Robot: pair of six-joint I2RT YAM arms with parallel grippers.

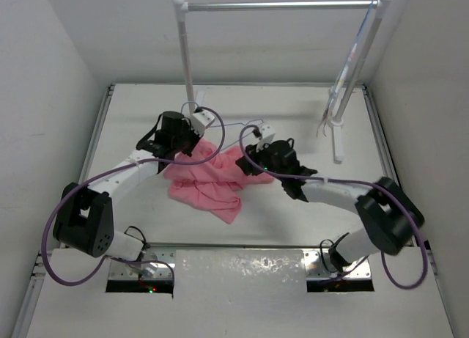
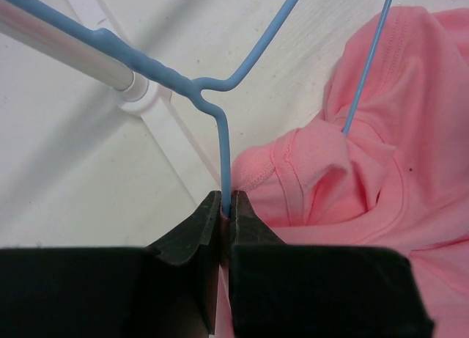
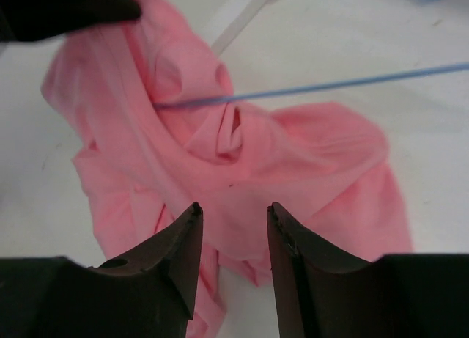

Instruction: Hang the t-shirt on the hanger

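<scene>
The salmon-pink t-shirt (image 1: 205, 182) lies crumpled on the table between the arms. It fills the right of the left wrist view (image 2: 381, 169) and the middle of the right wrist view (image 3: 242, 169). My left gripper (image 1: 174, 156) is shut on the lower wire of the pale-blue hanger (image 2: 223, 151) at the shirt's left edge, with the jaws (image 2: 227, 204) pinched tight on it. One hanger arm (image 3: 330, 87) runs over the shirt and goes into its folds. My right gripper (image 1: 248, 162) is open and empty, with the fingers (image 3: 233, 212) just above the shirt's right side.
A white clothes rack stands at the back, with a rail (image 1: 278, 6) and two posts (image 1: 187, 59). Its foot lies close behind the hanger (image 2: 146, 96). A second thin hanger with a whitish strip (image 1: 344, 74) hangs at the rail's right end.
</scene>
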